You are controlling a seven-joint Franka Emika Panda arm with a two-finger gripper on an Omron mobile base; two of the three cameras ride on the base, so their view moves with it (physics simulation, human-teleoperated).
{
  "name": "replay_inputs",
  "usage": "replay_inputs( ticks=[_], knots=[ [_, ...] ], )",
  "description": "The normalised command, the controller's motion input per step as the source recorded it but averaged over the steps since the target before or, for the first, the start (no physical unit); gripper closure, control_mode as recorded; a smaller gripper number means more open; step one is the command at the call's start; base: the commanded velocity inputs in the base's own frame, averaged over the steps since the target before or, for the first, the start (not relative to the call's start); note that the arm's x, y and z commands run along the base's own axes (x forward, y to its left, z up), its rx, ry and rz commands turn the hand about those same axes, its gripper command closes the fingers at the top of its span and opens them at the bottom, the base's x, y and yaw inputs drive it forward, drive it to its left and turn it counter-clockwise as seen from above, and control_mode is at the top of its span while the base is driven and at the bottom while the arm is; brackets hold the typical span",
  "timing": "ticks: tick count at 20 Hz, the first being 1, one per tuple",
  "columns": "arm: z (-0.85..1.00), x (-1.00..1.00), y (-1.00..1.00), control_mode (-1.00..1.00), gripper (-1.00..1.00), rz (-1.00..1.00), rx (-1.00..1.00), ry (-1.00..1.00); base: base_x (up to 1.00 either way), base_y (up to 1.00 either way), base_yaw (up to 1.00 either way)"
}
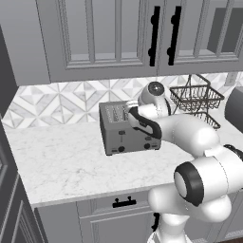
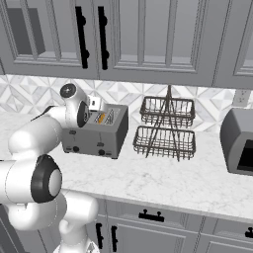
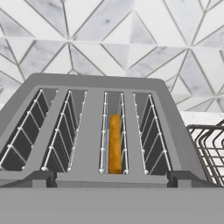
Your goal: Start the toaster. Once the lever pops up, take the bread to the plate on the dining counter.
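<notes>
The grey four-slot toaster [image 1: 128, 135] [image 2: 94, 134] stands on the marble top over grey drawer cabinets, near the tiled wall. In the hand view I look down into the toaster [image 3: 89, 127]. The orange-tan bread [image 3: 115, 148] sits upright in the third slot from the left, and it also shows as an orange patch of bread [image 2: 101, 117] from the right base. My gripper [image 3: 111, 179] hovers just above the toaster's near top edge, open, its fingertips [image 3: 41, 178] spread wide and holding nothing. The hand [image 1: 132, 112] sits over the toaster's right half. The plate and the dining counter are out of view.
A two-tier wire basket rack [image 2: 165, 129] [image 1: 197, 97] stands just right of the toaster; its wires [image 3: 210, 148] come close to the hand. A toaster oven [image 2: 239, 141] sits further right. Upper cabinets [image 1: 109, 33] hang overhead. The counter's front edge [image 1: 95, 194] runs below.
</notes>
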Motion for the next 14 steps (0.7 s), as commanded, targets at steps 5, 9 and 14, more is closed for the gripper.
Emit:
replay_inputs(
  ticks=[5,9,14],
  knots=[
    [0.00,0.00,0.00,-1.00,-1.00,0.00,0.00,0.00,0.00,0.00,0.00],
    [0.00,0.00,0.00,-1.00,-1.00,0.00,0.00,0.00,0.00,0.00,0.00],
    [0.00,0.00,0.00,-1.00,-1.00,0.00,0.00,0.00,0.00,0.00,0.00]
  ],
)
